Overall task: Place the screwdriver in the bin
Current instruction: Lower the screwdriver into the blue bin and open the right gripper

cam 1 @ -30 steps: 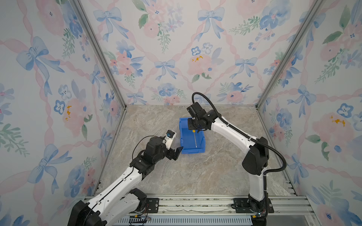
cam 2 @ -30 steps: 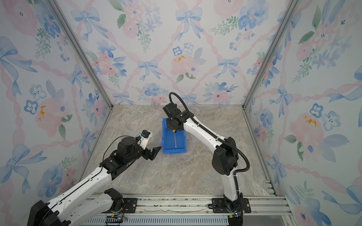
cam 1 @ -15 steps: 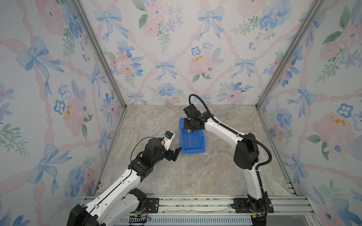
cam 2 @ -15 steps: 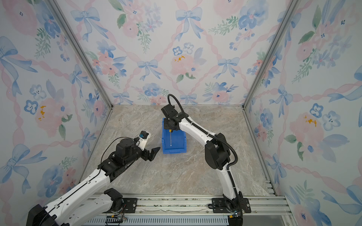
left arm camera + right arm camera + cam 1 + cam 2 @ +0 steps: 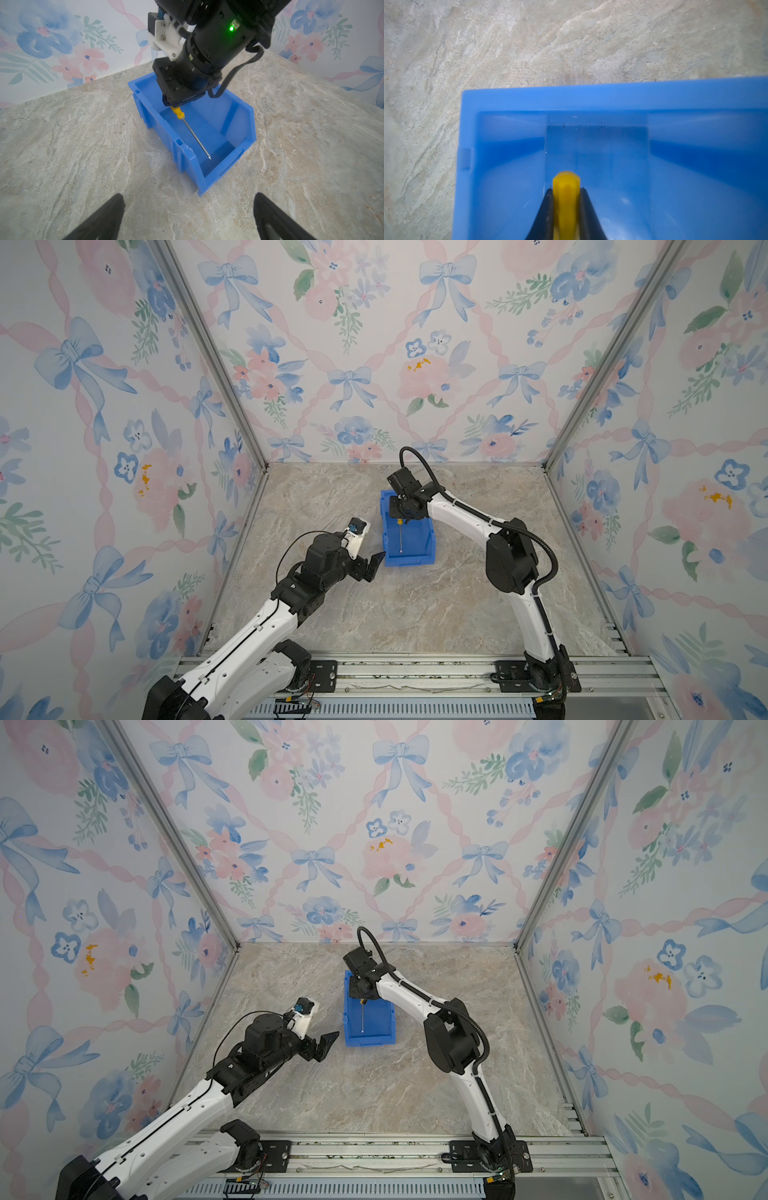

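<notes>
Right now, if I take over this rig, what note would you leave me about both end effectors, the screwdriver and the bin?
Grip: the right end effector is shut on the yellow handle of the slim silver-shafted screwdriver. The left end effector is open and empty, above the marble-patterned tabletop, apart from the small rectangular blue plastic bin.
Place: the screwdriver is held inside the bin's open top, shaft slanting toward the lower front lip; tip contact unclear.
Done: screwdriver brought into the bin.
Left: open the right end effector and withdraw it.

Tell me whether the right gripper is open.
No, the right gripper is shut on the screwdriver by its yellow handle, over the bin.
</notes>
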Controlling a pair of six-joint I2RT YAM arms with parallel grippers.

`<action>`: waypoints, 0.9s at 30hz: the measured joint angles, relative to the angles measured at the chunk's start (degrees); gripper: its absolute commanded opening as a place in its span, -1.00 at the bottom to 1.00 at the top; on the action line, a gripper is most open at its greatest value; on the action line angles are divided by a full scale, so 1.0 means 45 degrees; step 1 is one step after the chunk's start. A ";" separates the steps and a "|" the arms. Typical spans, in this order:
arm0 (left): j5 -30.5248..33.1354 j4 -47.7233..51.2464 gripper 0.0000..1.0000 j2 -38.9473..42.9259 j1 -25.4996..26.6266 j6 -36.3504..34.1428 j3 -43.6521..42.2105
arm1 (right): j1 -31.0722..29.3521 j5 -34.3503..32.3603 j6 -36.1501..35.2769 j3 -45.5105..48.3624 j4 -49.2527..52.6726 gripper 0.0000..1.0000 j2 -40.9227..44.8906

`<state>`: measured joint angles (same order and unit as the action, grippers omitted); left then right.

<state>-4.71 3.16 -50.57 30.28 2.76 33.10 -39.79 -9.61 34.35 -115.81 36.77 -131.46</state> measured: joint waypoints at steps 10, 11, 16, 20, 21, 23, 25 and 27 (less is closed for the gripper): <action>-0.0005 -0.0010 0.95 0.0000 -0.0024 0.0000 -0.0029 | 0.0000 -0.0005 0.0049 0.0000 -0.0058 -1.00 -0.0646; 0.0000 -0.0005 0.95 0.0000 -0.0024 0.0000 -0.0053 | 0.0000 -0.0010 0.0049 0.0000 -0.0058 -1.00 -0.0709; 0.0000 -0.0010 0.95 0.0000 -0.0083 0.0000 -0.0083 | -0.0005 -0.0151 0.0282 0.0000 -0.0131 -1.00 -0.1049; 0.0005 -0.0010 0.95 0.0005 -0.0083 0.0000 -0.0107 | 0.0000 -0.0141 0.0427 0.0005 -0.0253 -0.98 -0.1059; 0.0005 -0.0010 0.95 0.0015 -0.0083 0.0000 -0.0117 | 0.0000 -0.0146 0.0466 0.0010 -0.0253 -0.98 -0.1059; 0.0015 -0.0005 0.95 0.0058 -0.0083 0.0000 -0.0155 | 0.0000 -0.0151 0.0529 0.0029 -0.0330 -0.95 -0.1059; 0.0063 -0.0005 0.95 0.0068 -0.0083 0.0000 -0.0170 | 0.0000 -0.0151 0.0568 0.0058 -0.0374 -0.91 -0.1059; 0.0092 -0.0010 0.95 0.0087 -0.0083 0.0000 -0.0170 | 0.0000 -0.0175 0.0568 0.0102 -0.0461 -0.85 -0.1059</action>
<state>-4.29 3.11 -50.17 29.91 2.76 32.34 -39.79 -10.39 36.91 -115.35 34.70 -136.22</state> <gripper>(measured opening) 0.975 0.175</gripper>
